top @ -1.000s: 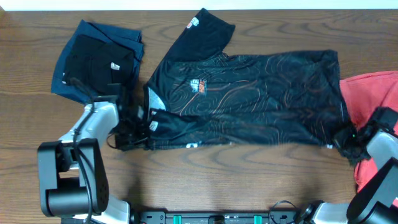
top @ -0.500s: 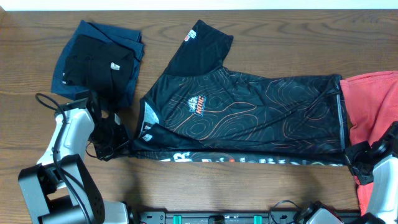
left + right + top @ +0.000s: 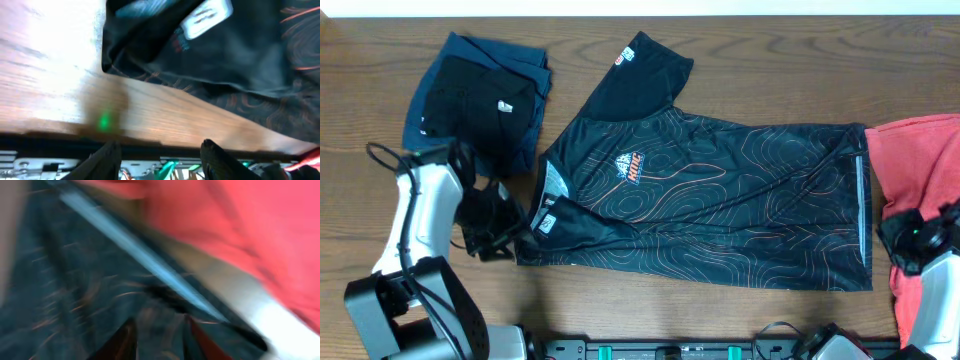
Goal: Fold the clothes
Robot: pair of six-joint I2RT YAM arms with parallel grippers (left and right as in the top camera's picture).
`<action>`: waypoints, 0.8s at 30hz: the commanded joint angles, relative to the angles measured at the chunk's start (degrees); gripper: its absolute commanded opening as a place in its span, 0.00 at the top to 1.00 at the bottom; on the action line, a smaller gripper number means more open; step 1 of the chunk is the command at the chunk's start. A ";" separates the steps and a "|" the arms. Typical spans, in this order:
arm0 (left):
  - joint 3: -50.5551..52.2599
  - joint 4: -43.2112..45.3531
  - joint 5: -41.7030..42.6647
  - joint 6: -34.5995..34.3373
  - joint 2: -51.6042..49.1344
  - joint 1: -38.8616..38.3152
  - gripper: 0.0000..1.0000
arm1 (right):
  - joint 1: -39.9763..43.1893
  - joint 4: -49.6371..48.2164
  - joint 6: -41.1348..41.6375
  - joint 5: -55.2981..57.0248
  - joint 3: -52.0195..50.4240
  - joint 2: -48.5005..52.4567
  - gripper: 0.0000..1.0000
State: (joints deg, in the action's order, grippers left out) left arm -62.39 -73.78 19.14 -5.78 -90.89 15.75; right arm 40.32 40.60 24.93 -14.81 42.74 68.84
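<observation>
Change: the jersey (image 3: 720,200), bunched along its near side a second ago, now lies drawn out flat, and both arms have backed off its corners.
Edges: its near hem runs close to the front edge of the table (image 3: 740,40); its right hem meets the red T-shirt (image 3: 920,160); its collar end lies near the folded navy garments (image 3: 480,100).
Room: bare wood shows behind the jersey and at front left.
Look: black with thin orange contour lines and a chest logo, collar to the left, one sleeve pointing to the far edge, spread across the table's middle.
Left claw (image 3: 508,228): just beside the collar corner, jaws well apart, only wood between them.
Right claw (image 3: 898,238): at the jersey's right hem; its wrist view is blurred, fingers (image 3: 125,340) slightly parted above the fabric, gripping nothing.
</observation>
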 commanded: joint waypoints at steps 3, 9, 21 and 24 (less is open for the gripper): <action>-13.03 -1.29 4.09 2.08 1.01 -2.64 0.39 | -2.73 0.11 -5.51 -12.68 9.55 -0.61 0.69; -22.99 9.99 5.57 2.34 0.24 -13.22 0.38 | -8.37 0.11 -5.14 -12.59 21.53 1.68 0.64; -45.86 27.58 4.26 6.27 -28.85 -22.16 0.33 | -12.59 6.29 -3.37 -12.61 30.10 8.87 0.63; -51.52 31.06 4.20 8.33 -35.65 -22.86 0.33 | -12.59 8.59 -3.37 -11.98 30.10 8.98 0.64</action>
State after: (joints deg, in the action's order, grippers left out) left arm -109.01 -44.05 23.55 -0.71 -122.34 -6.39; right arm 28.32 48.31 21.71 -26.89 71.99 77.65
